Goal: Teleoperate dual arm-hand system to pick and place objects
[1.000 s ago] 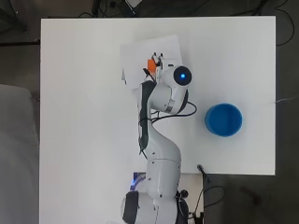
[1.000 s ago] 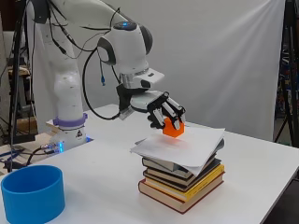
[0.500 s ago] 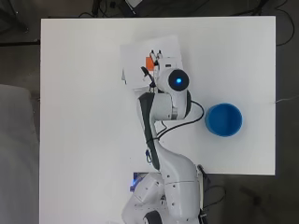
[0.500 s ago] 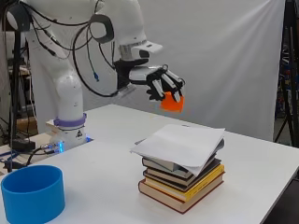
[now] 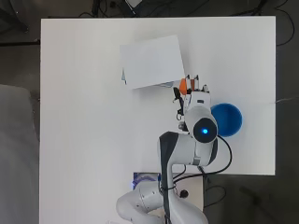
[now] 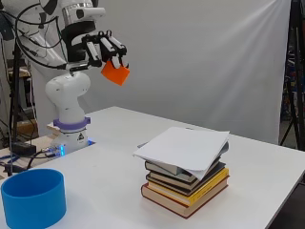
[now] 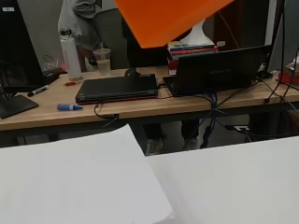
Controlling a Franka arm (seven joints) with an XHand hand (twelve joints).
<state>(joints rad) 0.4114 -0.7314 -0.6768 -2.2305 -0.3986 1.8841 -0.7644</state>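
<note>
White table (image 6: 267,167) bears books (image 6: 186,183) before a grey backdrop (image 6: 200,62).

**Clearance around stack and bowl**

Book stack (image 6: 187,187) topped by a white sheet (image 5: 152,61) blocks upper centre of overhead view. Blue bowl (image 5: 226,120) sits right of centre. Table (image 5: 84,116) lies bare across the left half.

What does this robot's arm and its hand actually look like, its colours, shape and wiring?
The arm is glossy white with rounded, bulging segments, and a purple ring circles its base. Black cables loop loosely along it. The hand is black and white, built like a person's, with slim jointed fingers. From overhead, a blue light glows on the arm.
</note>
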